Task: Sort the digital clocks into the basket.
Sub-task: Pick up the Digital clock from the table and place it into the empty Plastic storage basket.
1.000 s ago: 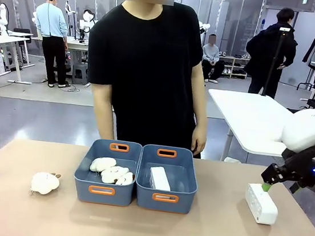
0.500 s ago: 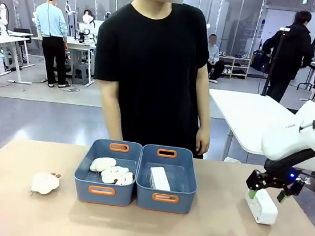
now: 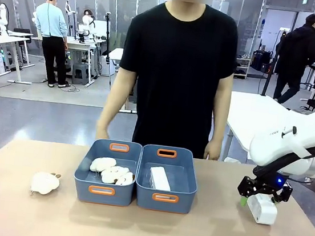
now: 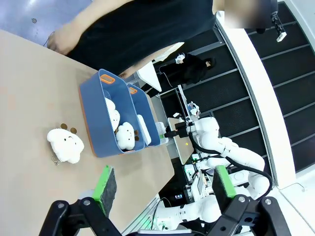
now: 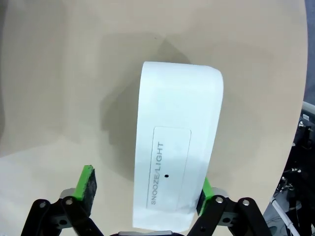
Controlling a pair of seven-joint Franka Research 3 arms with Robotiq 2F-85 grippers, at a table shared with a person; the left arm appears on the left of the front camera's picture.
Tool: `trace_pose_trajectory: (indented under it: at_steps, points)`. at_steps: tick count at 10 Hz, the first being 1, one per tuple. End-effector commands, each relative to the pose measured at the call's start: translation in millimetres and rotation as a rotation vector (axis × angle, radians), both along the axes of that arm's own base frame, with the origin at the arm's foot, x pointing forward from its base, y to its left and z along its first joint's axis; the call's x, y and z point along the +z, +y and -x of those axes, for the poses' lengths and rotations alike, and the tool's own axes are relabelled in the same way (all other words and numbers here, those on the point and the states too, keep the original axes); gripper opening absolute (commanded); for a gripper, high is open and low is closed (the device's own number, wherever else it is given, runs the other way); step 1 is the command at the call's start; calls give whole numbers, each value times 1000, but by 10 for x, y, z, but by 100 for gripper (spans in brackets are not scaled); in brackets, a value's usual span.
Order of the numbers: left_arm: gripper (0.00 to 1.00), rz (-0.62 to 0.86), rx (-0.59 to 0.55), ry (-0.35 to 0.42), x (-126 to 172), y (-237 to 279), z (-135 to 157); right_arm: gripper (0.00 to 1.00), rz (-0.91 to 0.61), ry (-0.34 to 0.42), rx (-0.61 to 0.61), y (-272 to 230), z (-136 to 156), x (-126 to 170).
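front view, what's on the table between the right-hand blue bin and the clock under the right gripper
Nothing. In the front view, the stretch of table between the right-hand bin and the clock is bare tan tabletop.

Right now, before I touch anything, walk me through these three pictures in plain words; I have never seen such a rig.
This is a two-armed robot sharing a table with a person at the far side. The wide picture looks across from the robot's side, where its white right arm shows; the other two come from cameras on each wrist. Two blue bins sit on the table: the left bin holds plush toys, the right bin a white digital clock. Another plush toy lies loose at the left. The right gripper straddles a second clock on the table, one pad seemingly against it, the other apart, so nothing is gripped yet. The left gripper is open and holds nothing.
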State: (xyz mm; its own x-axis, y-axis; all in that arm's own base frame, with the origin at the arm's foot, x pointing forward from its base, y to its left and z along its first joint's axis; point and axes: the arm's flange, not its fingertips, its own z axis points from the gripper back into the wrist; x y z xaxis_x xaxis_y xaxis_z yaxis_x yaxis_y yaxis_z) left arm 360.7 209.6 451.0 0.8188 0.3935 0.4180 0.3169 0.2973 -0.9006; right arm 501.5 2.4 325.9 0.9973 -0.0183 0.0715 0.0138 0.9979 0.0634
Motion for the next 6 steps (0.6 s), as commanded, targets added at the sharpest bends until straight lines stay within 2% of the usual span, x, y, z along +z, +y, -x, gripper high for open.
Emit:
trace_pose_trajectory:
  at_steps: [1,2,3,5,6]
  points:
    - [100,2,-3,3,25,-3,9,46,36,3,-28,68,-85,-51]
    - [100,2,-3,3,25,-3,9,32,33,5,-35,53,-75,-71]
    - [100,2,-3,3,25,-3,9,0,35,7,-43,21,-76,-79]
    - [100,2,-3,3,25,-3,9,0,31,11,-43,-8,-53,-73]
    - [100,2,-3,3,25,-3,9,10,29,9,-46,-18,-35,-59]
